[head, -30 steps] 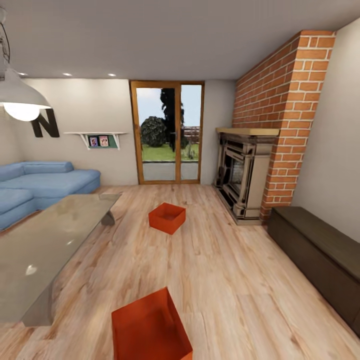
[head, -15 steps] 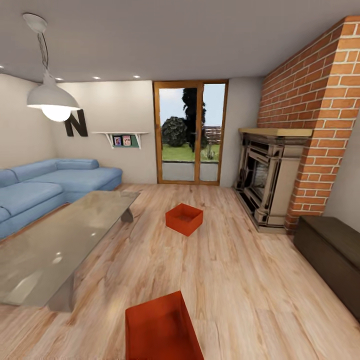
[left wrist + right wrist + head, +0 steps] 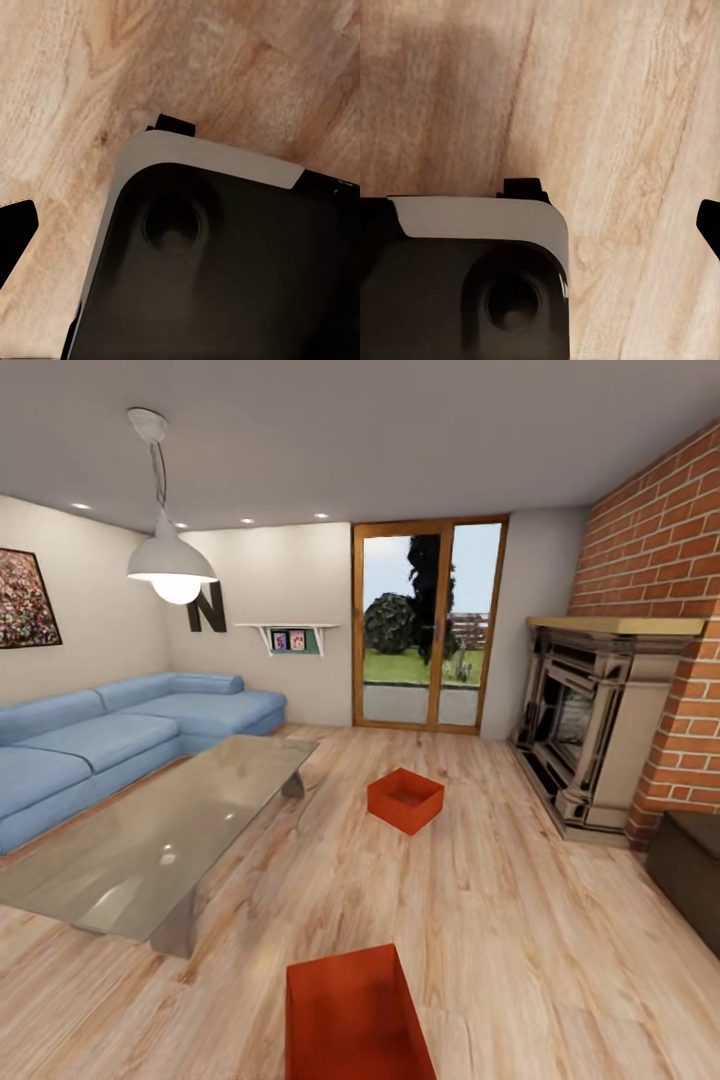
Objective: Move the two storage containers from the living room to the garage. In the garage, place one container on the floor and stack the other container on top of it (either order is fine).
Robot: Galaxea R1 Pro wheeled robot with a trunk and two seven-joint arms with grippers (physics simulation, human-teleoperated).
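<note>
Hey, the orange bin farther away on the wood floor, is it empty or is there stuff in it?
Empty. The farther storage container sits upright on the wood floor, and its open top shows only bare orange inside.

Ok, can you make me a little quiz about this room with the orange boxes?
1. True or false: the near storage container and the far storage container are stacked.
2. What stands left of the far container?
A. the glass coffee table
B. the fireplace
C. the glass doors
3. Fill in: both containers sit on the light ____ floor.

Key:
1. False; they sit apart on the floor.
2. A.
3. Wood.
</note>
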